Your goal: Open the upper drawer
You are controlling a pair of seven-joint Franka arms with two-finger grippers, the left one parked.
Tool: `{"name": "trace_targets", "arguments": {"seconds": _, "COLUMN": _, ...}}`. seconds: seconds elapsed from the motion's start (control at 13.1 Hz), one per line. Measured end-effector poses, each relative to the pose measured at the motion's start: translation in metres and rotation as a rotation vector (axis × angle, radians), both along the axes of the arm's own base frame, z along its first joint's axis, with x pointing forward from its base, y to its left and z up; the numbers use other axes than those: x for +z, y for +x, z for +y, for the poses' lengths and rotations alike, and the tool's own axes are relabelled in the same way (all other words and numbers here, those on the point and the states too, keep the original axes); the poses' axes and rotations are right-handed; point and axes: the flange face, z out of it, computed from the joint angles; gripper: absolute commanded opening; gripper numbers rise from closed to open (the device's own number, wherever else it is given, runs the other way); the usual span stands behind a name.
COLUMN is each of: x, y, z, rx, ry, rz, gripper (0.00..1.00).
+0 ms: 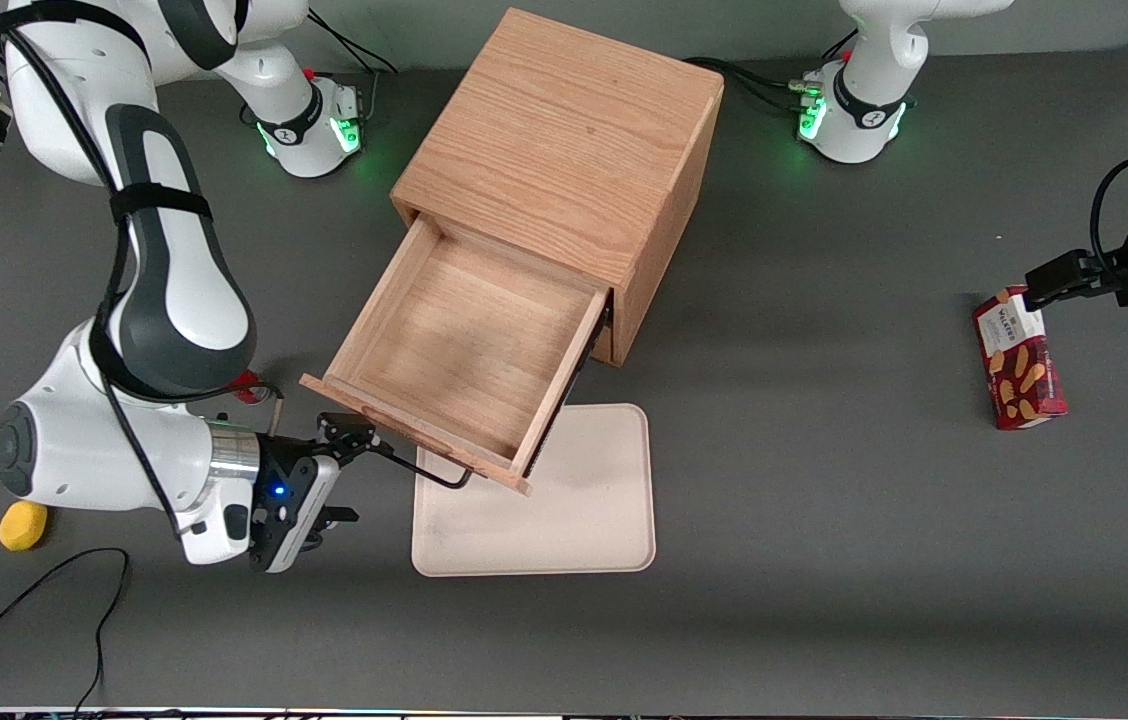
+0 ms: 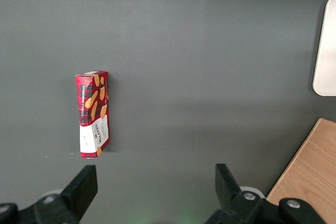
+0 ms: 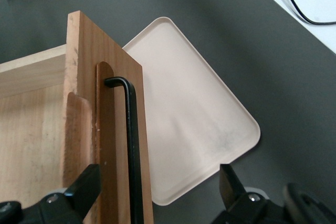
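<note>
The upper drawer (image 1: 464,340) of the light-oak cube cabinet (image 1: 564,140) stands pulled far out, and its empty wooden inside shows. Its front panel (image 3: 84,77) carries the long black wire handle (image 1: 429,472), which also shows in the right wrist view (image 3: 131,145). My right gripper (image 1: 344,472) is at the handle's end toward the working arm. It is open, and in the right wrist view (image 3: 157,182) the handle runs between its wide-apart fingers without being clamped. The lower drawer is hidden under the open one.
A beige tray (image 1: 574,500) lies on the table partly under the open drawer front; it also shows in the right wrist view (image 3: 194,124). A red biscuit box (image 1: 1019,360) lies toward the parked arm's end. A yellow object (image 1: 22,525) and a black cable (image 1: 44,590) lie near the working arm.
</note>
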Motion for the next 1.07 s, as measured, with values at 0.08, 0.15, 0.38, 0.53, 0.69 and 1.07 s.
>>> {"name": "trace_targets", "arguments": {"seconds": 0.08, "x": 0.01, "y": -0.001, "z": -0.01, "rx": -0.034, "ry": -0.019, "rz": 0.016, "gripper": 1.0}}
{"name": "trace_targets", "arguments": {"seconds": 0.15, "x": 0.021, "y": -0.004, "z": -0.02, "rx": -0.066, "ry": -0.048, "rz": 0.035, "gripper": 1.0}}
{"name": "trace_targets", "arguments": {"seconds": 0.38, "x": 0.065, "y": -0.022, "z": -0.056, "rx": -0.148, "ry": -0.19, "rz": 0.09, "gripper": 1.0}}
{"name": "trace_targets", "arguments": {"seconds": 0.53, "x": 0.091, "y": -0.038, "z": -0.081, "rx": -0.194, "ry": -0.287, "rz": 0.107, "gripper": 1.0}}
{"name": "trace_targets", "arguments": {"seconds": 0.69, "x": 0.103, "y": -0.056, "z": -0.099, "rx": -0.28, "ry": -0.378, "rz": 0.132, "gripper": 1.0}}
{"name": "trace_targets", "arguments": {"seconds": 1.07, "x": 0.101, "y": -0.106, "z": -0.138, "rx": -0.567, "ry": -0.534, "rz": 0.178, "gripper": 1.0}}
